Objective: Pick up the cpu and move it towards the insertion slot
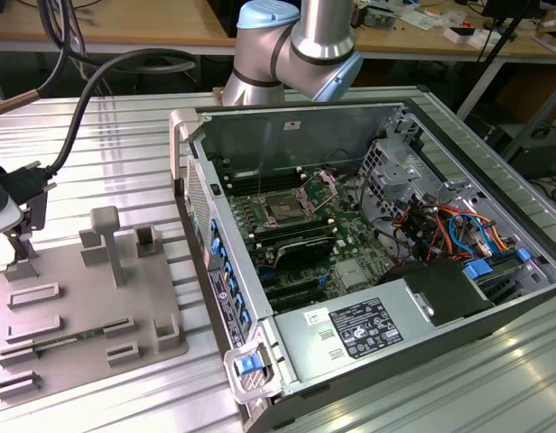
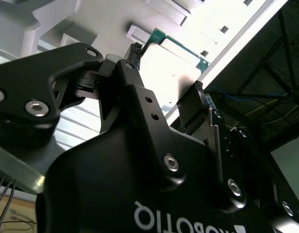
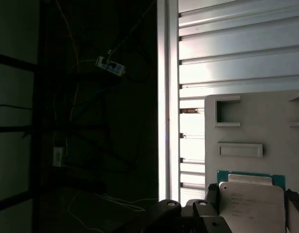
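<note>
- Your black two-finger gripper (image 2: 167, 69) is clamped on the small flat square cpu (image 2: 171, 65), which has a pale silvery top and a green rim; one finger presses each opposite edge.
- Directly beneath the gripper you have the grey plastic tray with raised blocks (image 3: 271, 121).
- The square, metal-framed insertion slot (image 1: 285, 207) lies well apart from the gripper, inside the open grey computer case (image 1: 287, 126).

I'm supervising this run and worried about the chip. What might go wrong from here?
1. The hand pinches the cpu by just two opposite edges; it may slip or tilt.
2. The insertion slot lies inside the computer case, past its raised wall, which the hand might clip.
3. The black cable by the hand could snag.
</note>
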`<state>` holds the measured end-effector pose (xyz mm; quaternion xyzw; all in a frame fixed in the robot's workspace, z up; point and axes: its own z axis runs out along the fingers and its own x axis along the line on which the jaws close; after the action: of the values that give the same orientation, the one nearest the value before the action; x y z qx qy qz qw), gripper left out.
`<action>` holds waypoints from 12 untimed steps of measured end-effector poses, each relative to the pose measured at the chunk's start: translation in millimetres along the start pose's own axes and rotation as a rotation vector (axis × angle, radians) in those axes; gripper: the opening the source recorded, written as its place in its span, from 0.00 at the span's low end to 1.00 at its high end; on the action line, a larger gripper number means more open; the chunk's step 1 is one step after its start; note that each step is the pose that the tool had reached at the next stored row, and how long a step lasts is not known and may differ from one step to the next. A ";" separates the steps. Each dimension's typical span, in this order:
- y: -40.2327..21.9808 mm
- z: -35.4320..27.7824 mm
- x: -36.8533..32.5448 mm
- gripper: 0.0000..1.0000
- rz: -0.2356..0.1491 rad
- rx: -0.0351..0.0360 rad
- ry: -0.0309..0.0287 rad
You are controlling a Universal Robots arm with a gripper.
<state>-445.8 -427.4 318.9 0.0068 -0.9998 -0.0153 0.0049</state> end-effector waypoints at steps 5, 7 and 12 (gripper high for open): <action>0.1 -3.2 -0.1 0.55 0.000 0.0000 0.0000; 0.1 -4.1 -0.1 0.55 0.000 0.0000 -0.0001; 0.2 -6.6 -0.1 0.55 0.000 0.0001 0.0001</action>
<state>-445.6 -427.4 325.6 0.0068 -0.9998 -0.0152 0.0050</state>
